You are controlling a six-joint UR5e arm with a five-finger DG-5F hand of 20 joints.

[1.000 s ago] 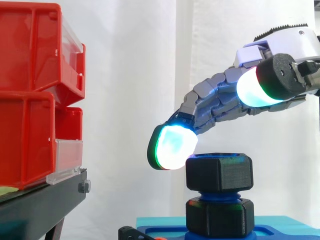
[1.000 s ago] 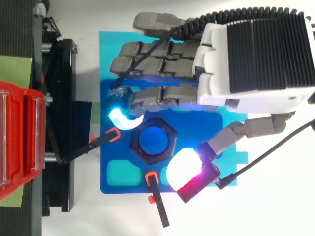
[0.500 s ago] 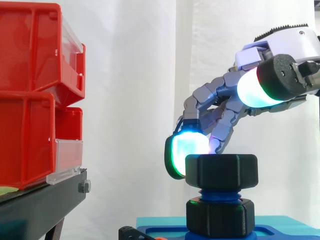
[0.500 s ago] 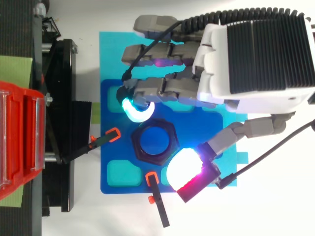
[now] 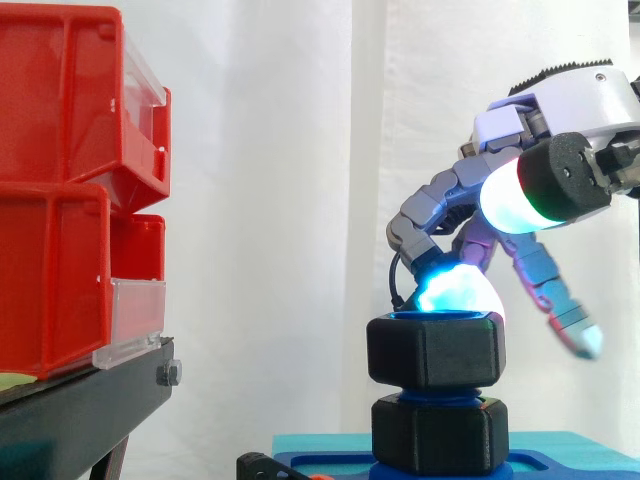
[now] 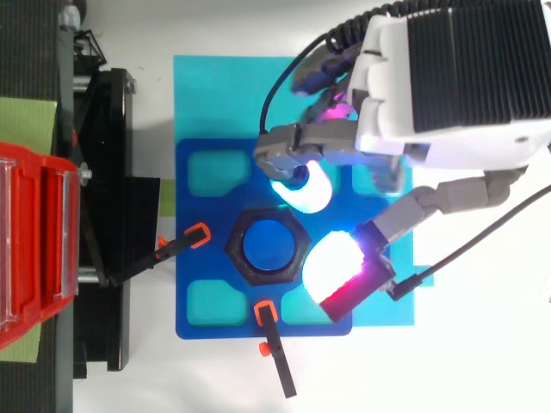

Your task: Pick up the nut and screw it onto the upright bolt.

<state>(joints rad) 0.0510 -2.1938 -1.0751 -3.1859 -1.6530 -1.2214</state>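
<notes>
the black hex nut [image 5: 435, 350] sits level on the upright blue bolt [image 6: 267, 243], bore axis vertical, while the hand [image 5: 575, 100] hovers above, fingers curled and clasping nothing, one cyan pad [image 5: 455, 292] touching the nut's top rim.

Black nut [image 6: 237, 251] round blue bolt [image 6: 267, 245] on blue plate [image 6: 228, 323]; hand [image 6: 456, 77] just beside.

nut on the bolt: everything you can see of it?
The nut is black, hexagonal, matte and plastic-looking, with a round bore. It sits level on the upright blue bolt, above a second black hex piece at the bolt's foot, a sliver of blue showing between them. From above, the bolt's end fills the bore. The hand hangs close beside its rim; contact cannot be told.
</notes>
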